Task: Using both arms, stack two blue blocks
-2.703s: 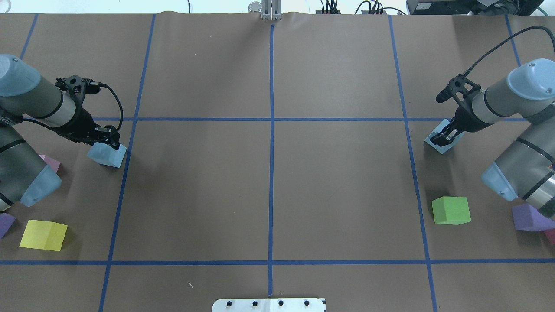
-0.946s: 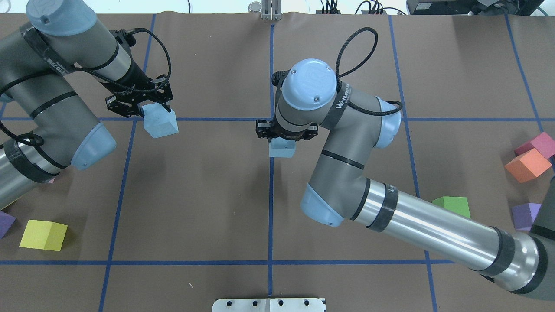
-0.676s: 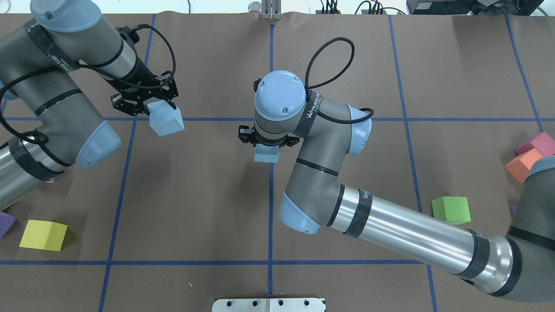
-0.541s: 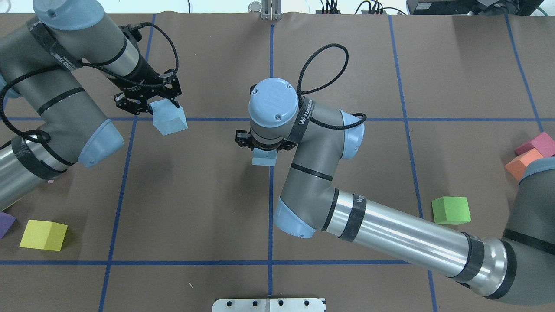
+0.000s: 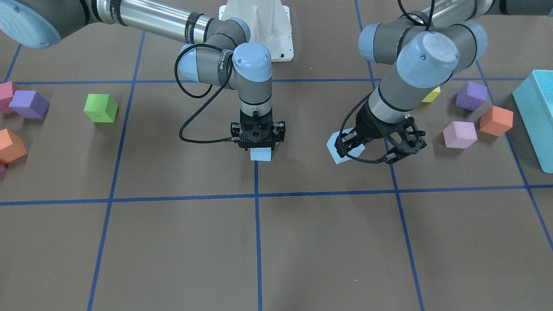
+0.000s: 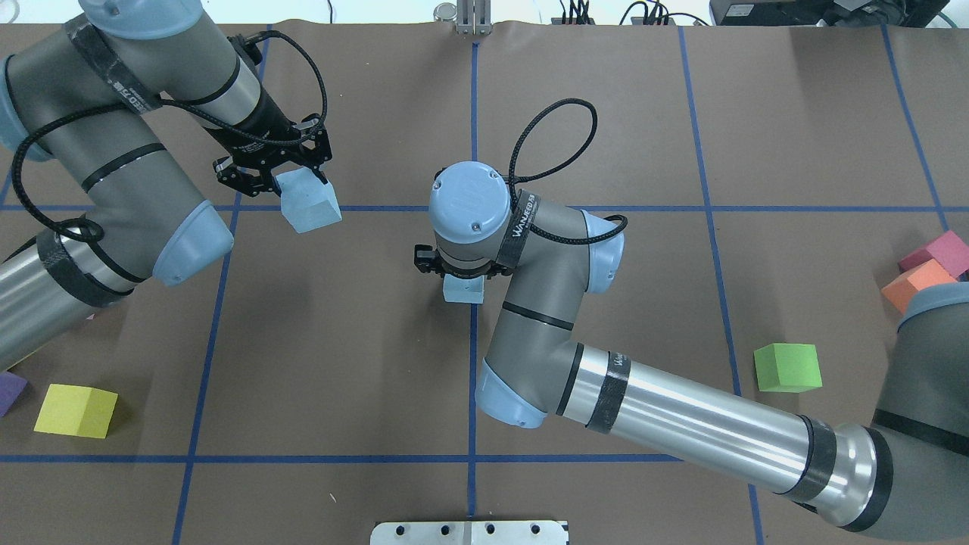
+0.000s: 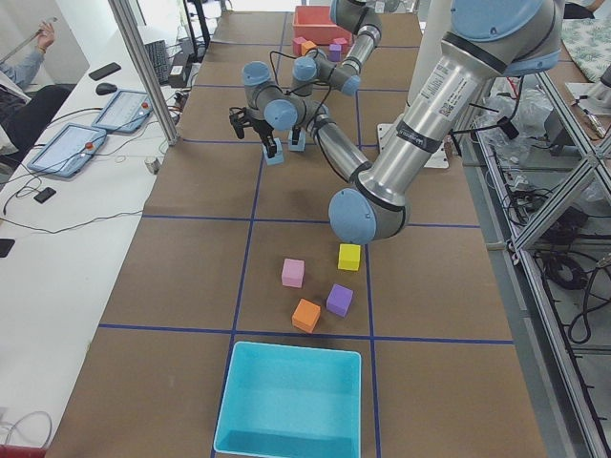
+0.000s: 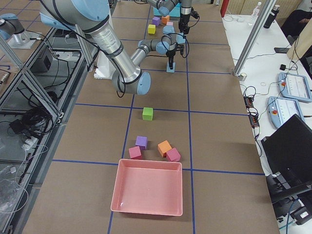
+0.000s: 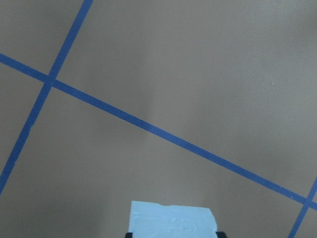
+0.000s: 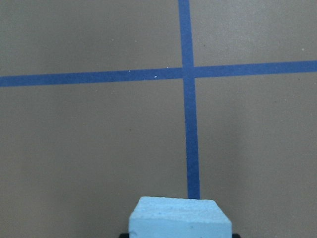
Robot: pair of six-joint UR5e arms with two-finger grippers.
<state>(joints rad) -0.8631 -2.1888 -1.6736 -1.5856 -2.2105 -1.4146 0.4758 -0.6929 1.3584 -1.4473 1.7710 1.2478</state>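
Two pale blue blocks are each between the fingers of one arm. My left gripper [image 6: 295, 189] is shut on one blue block [image 6: 309, 208] and holds it tilted above the table, left of the centre line; it also shows in the front view [image 5: 343, 151] and the left wrist view [image 9: 171, 220]. My right gripper [image 6: 463, 274] points straight down and is opening to let go of the other blue block [image 6: 463, 289], low over the centre tape line. That block also shows in the front view [image 5: 260, 154] and the right wrist view [image 10: 179, 218]. I cannot tell if it touches the table.
A green cube [image 6: 787, 367] lies under the right forearm's side, orange [image 6: 916, 286] and magenta [image 6: 942, 251] cubes at the right edge. A yellow cube [image 6: 76, 410] and a purple cube [image 6: 9, 390] lie front left. A turquoise bin [image 5: 535, 112] and a pink bin [image 8: 146, 163] stand at the table's ends.
Both arms lifted their blue blocks from the table's sides and carried them toward the centre. In the last half second the left gripper moved further right; the right gripper hardly moved.
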